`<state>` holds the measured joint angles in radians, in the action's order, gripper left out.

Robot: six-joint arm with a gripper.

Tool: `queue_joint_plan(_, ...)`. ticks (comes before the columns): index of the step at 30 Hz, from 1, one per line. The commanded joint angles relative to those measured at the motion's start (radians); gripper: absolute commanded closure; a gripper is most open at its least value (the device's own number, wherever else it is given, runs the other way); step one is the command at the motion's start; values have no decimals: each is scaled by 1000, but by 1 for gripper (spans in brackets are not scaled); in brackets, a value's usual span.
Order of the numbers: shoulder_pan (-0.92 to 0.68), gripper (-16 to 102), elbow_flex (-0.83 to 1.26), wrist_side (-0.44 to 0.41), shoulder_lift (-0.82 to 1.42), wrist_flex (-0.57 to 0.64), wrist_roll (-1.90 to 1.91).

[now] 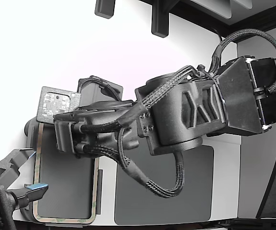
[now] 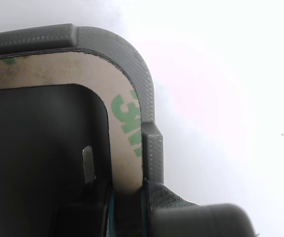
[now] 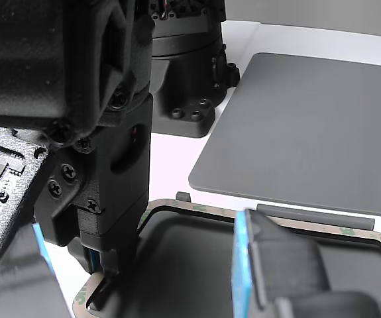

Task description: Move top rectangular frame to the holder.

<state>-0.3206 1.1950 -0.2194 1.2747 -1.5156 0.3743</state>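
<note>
The top rectangular frame is a thin beige outline with green patches and lies flat at the exterior view's lower left. It sits inside the holder, a grey tray. The wrist view shows the frame with green lettering, seated against the holder's raised textured edge beside a notch. My gripper is shut on the frame strip, one finger inside it and one outside. From above, the gripper reaches down onto the frame's far end. Its tips are hidden in the exterior view.
A dark grey flat mat lies beside the holder. A grey circuit-board plate is mounted on the gripper. A second gripper with blue pads hovers open over the holder, its finger near the middle.
</note>
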Motion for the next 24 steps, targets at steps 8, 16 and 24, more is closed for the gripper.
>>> queue_joint_plan(8, 17, 97, -18, 3, 32, 9, 0)
queue_joint_plan(16, 17, 97, -15, 8, 29, 15, 0)
queue_joint_plan(24, 15, 97, 14, 6, 48, 15, 3)
